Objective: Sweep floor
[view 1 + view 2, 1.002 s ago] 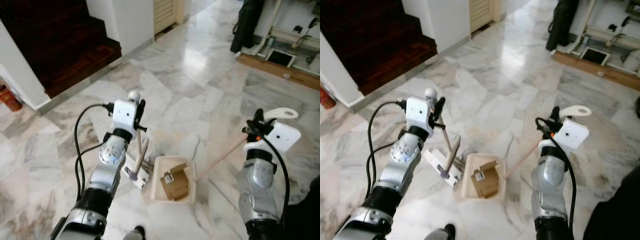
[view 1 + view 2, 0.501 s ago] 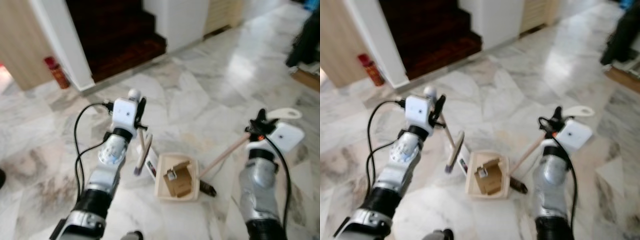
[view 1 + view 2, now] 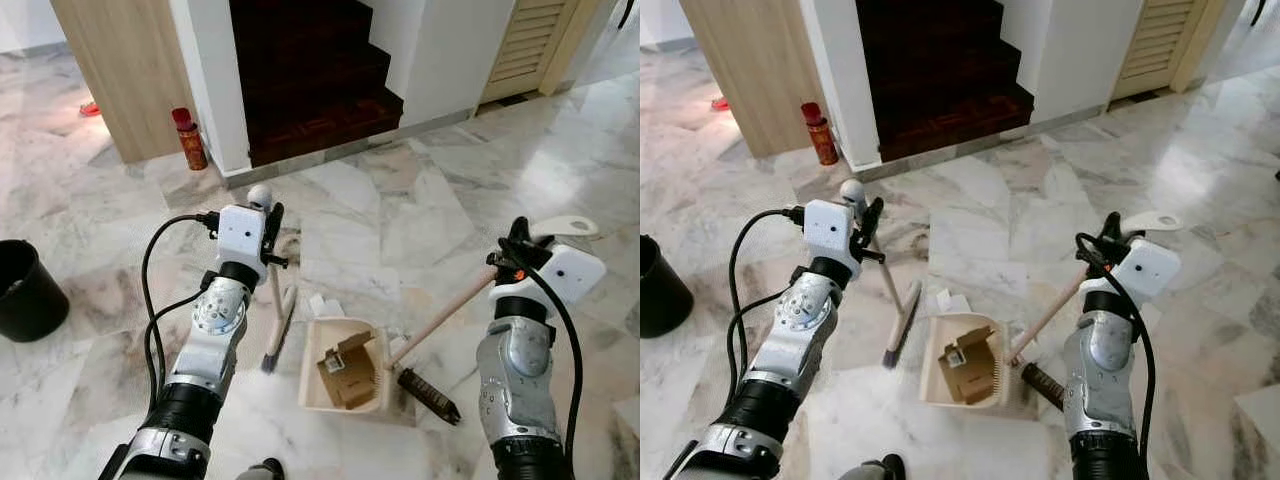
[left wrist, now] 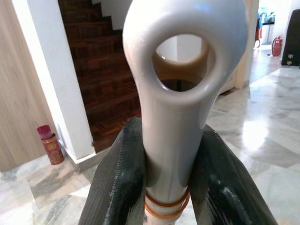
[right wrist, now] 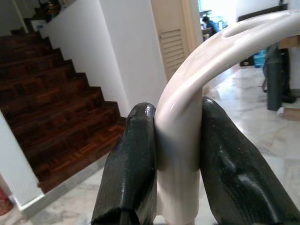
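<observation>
The dustpan [image 3: 345, 375] sits on the marble floor [image 3: 400, 215] holding cardboard scraps [image 3: 345, 368]. The right gripper pinches its upright handle [image 4: 180, 93]; the left gripper clamps the broom [image 3: 440, 320] beside it.

Glossy marble floor [image 3: 400, 220], dark wooden stairs [image 3: 310, 90]

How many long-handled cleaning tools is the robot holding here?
2. The dustpan, with cardboard inside, is held in the right gripper by its handle; the broom trails on the floor from the left gripper.
</observation>
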